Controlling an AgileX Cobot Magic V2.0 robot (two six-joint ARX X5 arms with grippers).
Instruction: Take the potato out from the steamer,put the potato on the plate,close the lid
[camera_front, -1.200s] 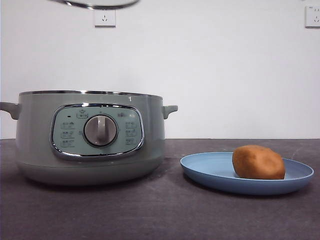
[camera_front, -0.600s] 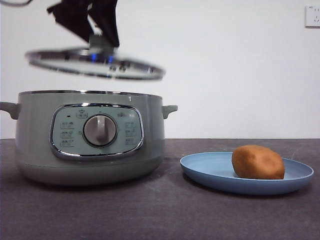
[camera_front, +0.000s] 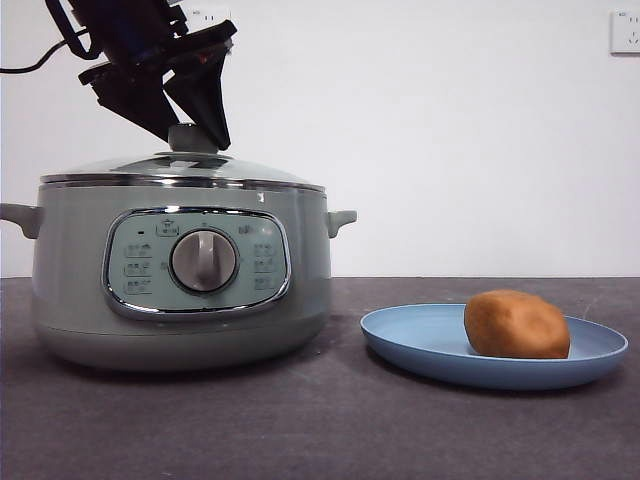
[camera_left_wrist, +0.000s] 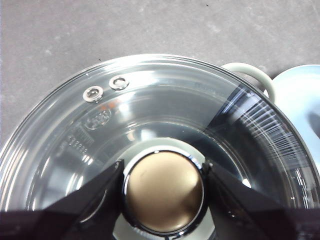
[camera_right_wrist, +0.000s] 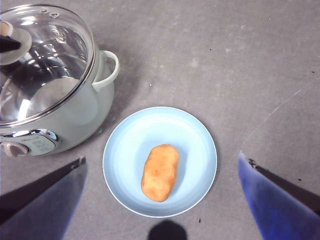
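The lid (camera_front: 180, 168) is seated on the steamer (camera_front: 70, 270), its knob (camera_left_wrist: 164, 192) clamped by the left gripper (camera_front: 182, 125) (for centring). The potato (camera_right_wrist: 160, 171) is left on the plate (camera_right_wrist: 195, 145), right of the steamer; the right gripper (camera_right_wrist: 165, 200) is held above, jaws wide.

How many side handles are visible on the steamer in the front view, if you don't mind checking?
2. One handle sticks out at the steamer's left edge in the front view, the other handle at its right edge, toward the plate. None seems hidden.
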